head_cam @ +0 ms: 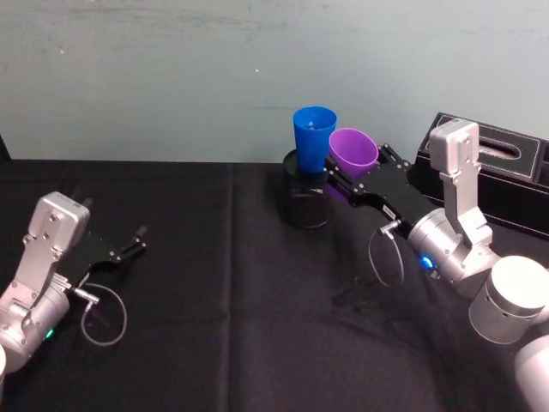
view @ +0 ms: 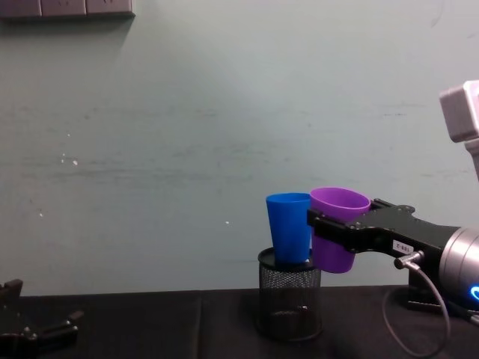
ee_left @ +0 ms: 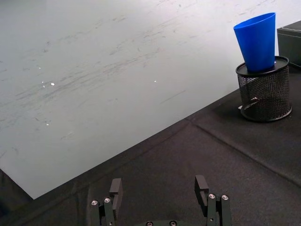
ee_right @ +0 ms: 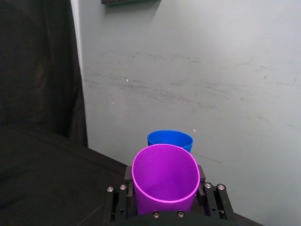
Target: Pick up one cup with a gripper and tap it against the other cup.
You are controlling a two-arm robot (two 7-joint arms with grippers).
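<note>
Black two-jaw right gripper [head_cam: 353,168] is clamping a purple tapered plastic cup [head_cam: 353,148] just right of upper centre.
Left gripper [head_cam: 133,242] is resting at lower left, jaws apart; a black mesh pen holder [head_cam: 307,204] is carrying the tall blue plastic cup [head_cam: 312,137], the purple rim touching it.

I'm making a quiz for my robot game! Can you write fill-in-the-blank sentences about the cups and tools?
The blue cup stands in the ____ mesh holder.
The right tool grips the purple cup, lifted beside the ____ cup.
The left tool is open and holds ____.
Missing words: black, blue, nothing.
</note>
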